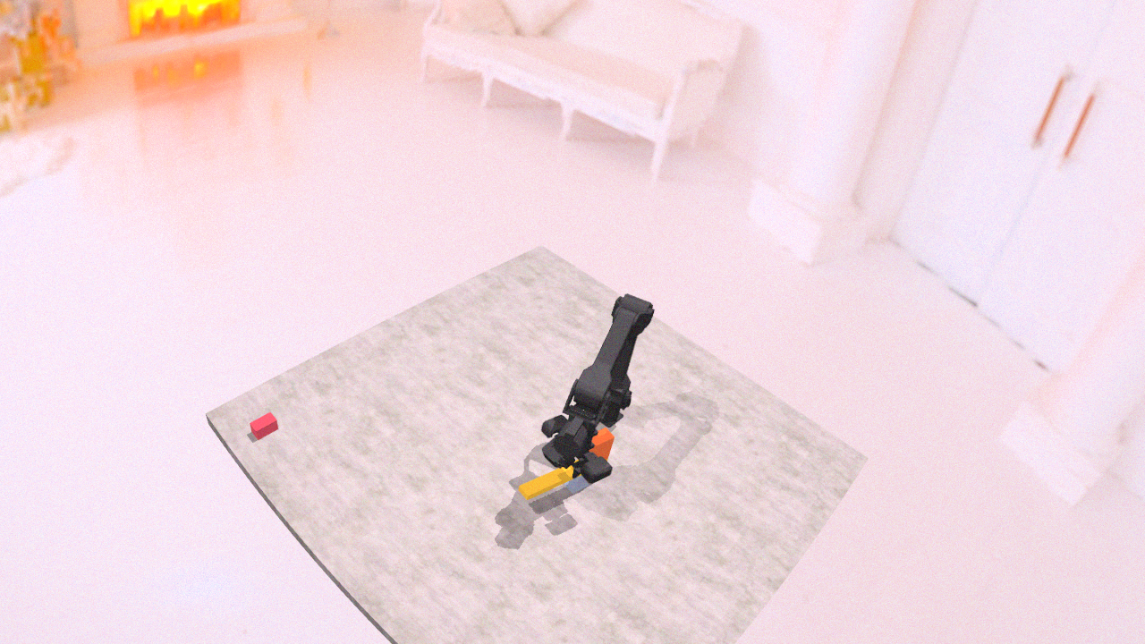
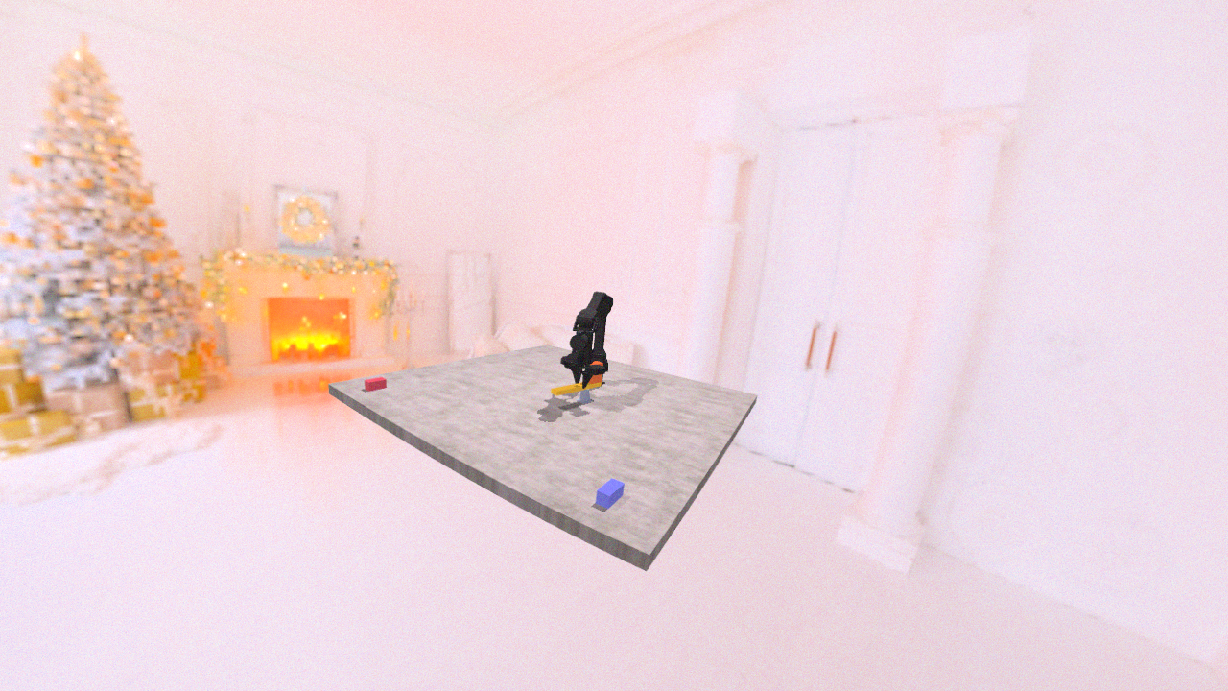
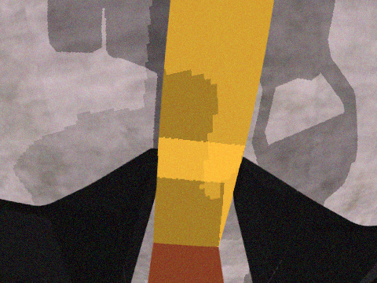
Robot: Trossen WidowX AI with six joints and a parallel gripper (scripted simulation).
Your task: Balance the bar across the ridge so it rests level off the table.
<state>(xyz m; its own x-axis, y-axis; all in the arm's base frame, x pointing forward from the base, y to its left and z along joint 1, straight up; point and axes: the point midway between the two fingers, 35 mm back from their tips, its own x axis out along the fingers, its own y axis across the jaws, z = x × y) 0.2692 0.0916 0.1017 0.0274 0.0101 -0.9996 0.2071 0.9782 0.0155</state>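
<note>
And there it was: the gripper [image 1: 574, 472] [image 2: 582, 384] [image 3: 196, 162], part-closed, pinched the yellow bar [image 1: 544, 483] [image 2: 564, 390] [image 3: 212, 47] near its orange end [image 1: 602, 444] [image 2: 597, 372] [image 3: 185, 263], presumably because that end weighed more! Below waited the pale-blue ridge [image 1: 578, 484] [image 2: 585, 396], under the grip to catch the balance point; contact couldn't be told. The bar hung above the table [image 1: 384, 384] [image 2: 481, 429], the red block [image 1: 264, 426] [image 2: 375, 384] well apart.
</note>
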